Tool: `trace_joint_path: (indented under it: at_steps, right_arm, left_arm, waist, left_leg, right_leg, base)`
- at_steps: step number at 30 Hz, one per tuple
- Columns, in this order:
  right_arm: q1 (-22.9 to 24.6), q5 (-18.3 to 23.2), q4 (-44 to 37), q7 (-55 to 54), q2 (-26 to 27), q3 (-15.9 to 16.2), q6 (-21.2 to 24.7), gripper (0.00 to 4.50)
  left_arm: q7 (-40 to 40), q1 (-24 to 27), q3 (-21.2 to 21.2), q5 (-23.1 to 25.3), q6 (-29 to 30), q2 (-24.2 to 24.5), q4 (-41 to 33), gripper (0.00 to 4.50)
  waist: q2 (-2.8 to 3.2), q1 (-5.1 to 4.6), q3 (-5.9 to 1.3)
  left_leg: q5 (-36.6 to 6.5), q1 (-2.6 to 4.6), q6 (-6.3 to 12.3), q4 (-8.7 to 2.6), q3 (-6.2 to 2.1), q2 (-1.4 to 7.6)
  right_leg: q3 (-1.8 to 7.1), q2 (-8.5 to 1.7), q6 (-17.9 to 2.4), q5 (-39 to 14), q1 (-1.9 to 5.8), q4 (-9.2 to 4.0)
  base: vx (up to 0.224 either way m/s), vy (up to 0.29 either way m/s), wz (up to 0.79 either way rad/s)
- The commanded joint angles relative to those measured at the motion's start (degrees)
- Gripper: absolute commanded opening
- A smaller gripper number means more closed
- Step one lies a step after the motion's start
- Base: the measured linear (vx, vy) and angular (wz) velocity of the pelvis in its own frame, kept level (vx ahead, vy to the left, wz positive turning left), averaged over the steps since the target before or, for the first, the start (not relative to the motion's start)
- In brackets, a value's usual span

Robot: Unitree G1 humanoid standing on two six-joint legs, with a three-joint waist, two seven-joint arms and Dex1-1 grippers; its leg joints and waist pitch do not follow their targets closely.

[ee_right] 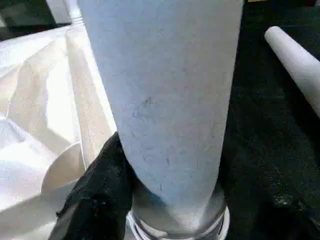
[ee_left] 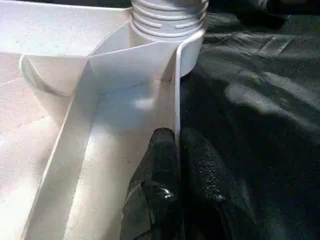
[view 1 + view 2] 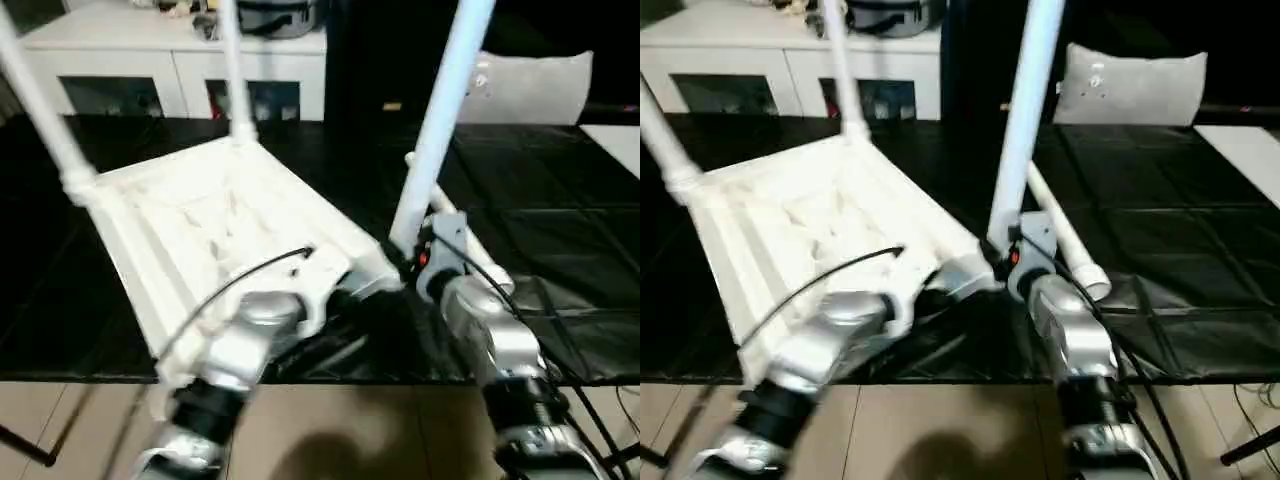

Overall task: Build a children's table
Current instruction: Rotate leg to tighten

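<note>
One tabletop (image 3: 225, 225), white, underside up with ribs showing, lying on the black sheet (image 3: 560, 230) and turned at a slant, so no edge sits square to the near table edge. Four legs counted. Three standing in corner sockets: one at the far left corner (image 3: 40, 110), one at the far corner (image 3: 232, 70), one at the near right corner (image 3: 440, 120), long axes rising steeply and leaning somewhat, thin ends up and out of frame. Fourth leg (image 3: 1065, 240) loose, flat on the sheet just right of the near right corner, long axis running near to far, wide collar end nearer the robot.

Left gripper (image 2: 177, 170) pinching the tabletop's thin side wall, one black finger on each face, a short way from the threaded base of the near right leg. Right gripper (image 1: 150, 200) low on that same leg near the socket; one black finger (image 1: 97, 192) pressed against it, grip cannot be told.

Beyond: one white cabinet (image 3: 170, 70) with glass doors, one grey pillow (image 3: 530, 85).
</note>
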Motion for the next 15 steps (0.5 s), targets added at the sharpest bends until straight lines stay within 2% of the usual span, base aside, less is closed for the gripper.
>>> trace_joint_path:
  at_steps: [1, 2, 3, 5, 7, 8, 9, 11, 14, 15]
  right_arm:
    - [0.89, 1.80, 3.64, 0.82, 2.27, 1.30, 2.54, 2.87]
    - [1.13, 1.79, 3.10, 1.38, 2.13, 1.46, 2.14, 2.95]
    - [1.55, 1.67, 2.47, 2.31, 1.62, 1.83, 1.24, 3.22]
    - [2.03, 1.48, 1.97, 3.41, 0.81, 2.24, 0.14, 3.34]
    - [2.94, 1.56, 1.14, 6.23, -0.94, 2.40, -1.71, 3.53]
    - [3.48, 1.92, 0.47, 8.02, -2.04, 2.25, -2.39, 3.66]
    - [3.95, 2.31, -0.18, 9.78, -3.11, 2.07, -2.89, 3.74]
    - [4.91, 2.85, -1.53, 14.32, -5.83, 1.88, -3.90, 3.88]
    - [5.64, 3.33, -2.71, 17.62, -7.76, 2.14, -3.86, 4.18]
    - [6.77, 3.96, -4.66, 22.54, -10.88, 2.83, -3.91, 4.24]
  left_arm:
    - [-2.09, -0.85, -3.69, -1.26, -3.12, -0.66, -2.53, 0.00]
    - [-2.26, -0.72, -3.81, -1.05, -3.10, 0.09, -2.59, 0.00]
    - [-2.57, -0.66, -3.89, -0.47, -3.32, 1.33, -2.36, 0.00]
    - [-3.13, -0.71, -4.10, 0.39, -4.02, 2.72, -1.81, 0.00]
    - [-4.37, -0.87, -4.55, 1.43, -5.58, 4.74, -0.67, 0.00]
    - [-5.13, -0.98, -4.77, 1.82, -6.29, 5.79, -0.13, 0.00]
    - [-5.88, -1.08, -4.91, 2.02, -6.72, 6.63, 0.24, 0.00]
    - [-8.00, -1.29, -5.33, 1.81, -7.25, 8.41, 0.73, 0.00]
    - [-9.26, -1.42, -5.93, 1.42, -7.80, 9.79, 0.99, 0.00]
    - [-11.63, -1.47, -6.44, 1.22, -8.68, 11.59, 1.59, 0.00]
  waist:
    - [-0.05, 0.41, -2.33]
    - [0.10, 0.76, -2.47]
    - [-0.19, 0.89, -2.50]
    - [-0.16, 1.02, -2.52]
    - [-0.20, 1.36, -2.93]
    - [-0.19, 1.87, -3.11]
    - [-0.22, 2.07, -3.11]
    - [-0.23, 2.48, -2.88]
    - [-0.10, 2.60, -2.69]
    - [-0.05, 2.63, -2.65]
  left_leg:
    - [-16.40, -1.16, 2.82, -4.78, -0.21, 1.49]
    - [-15.18, -0.87, 2.96, -4.61, 0.02, 1.56]
    - [-14.21, -0.83, 3.11, -4.48, 0.29, 1.53]
    - [-13.42, -1.17, 3.49, -4.40, 0.40, 1.29]
    - [-10.26, -1.39, 3.64, -3.98, 0.53, 1.29]
    - [-6.38, -1.63, 4.69, -3.56, 0.71, 1.23]
    - [-5.84, -1.60, 5.08, -3.51, 0.80, 1.32]
    - [-6.08, -1.61, 5.87, -3.39, 1.02, 1.28]
    - [-7.86, -1.48, 5.42, -3.53, 0.97, 1.43]
    - [-8.30, -1.50, 5.27, -3.60, 0.89, 1.45]
  right_leg:
    - [2.23, -2.99, -6.17, -21.43, 2.44, -3.68]
    - [2.49, -3.06, -7.39, -19.39, 2.26, -3.43]
    - [2.68, -2.94, -8.31, -18.27, 2.16, -3.18]
    - [2.85, -3.07, -8.27, -19.77, 2.30, -3.17]
    - [3.08, -3.14, -9.02, -16.41, 2.45, -2.61]
    - [3.14, -2.97, -10.13, -11.21, 2.51, -1.83]
    - [3.16, -2.97, -10.45, -10.36, 2.57, -1.74]
    - [3.19, -2.97, -10.92, -10.71, 2.46, -1.72]
    - [3.15, -2.98, -10.45, -14.12, 2.41, -1.91]
    - [3.14, -2.97, -10.13, -15.07, 2.44, -1.96]
  base:
    - [0.000, 0.000, 0.00]
    - [0.000, 0.000, 0.00]
    - [0.000, 0.000, 0.00]
    - [0.000, 0.000, 0.00]
    - [0.000, 0.000, 0.00]
    - [0.000, 0.000, 0.00]
    - [0.000, 0.000, 0.00]
    - [0.000, 0.000, 0.00]
    - [0.000, 0.000, 0.00]
    - [0.000, 0.000, 0.00]
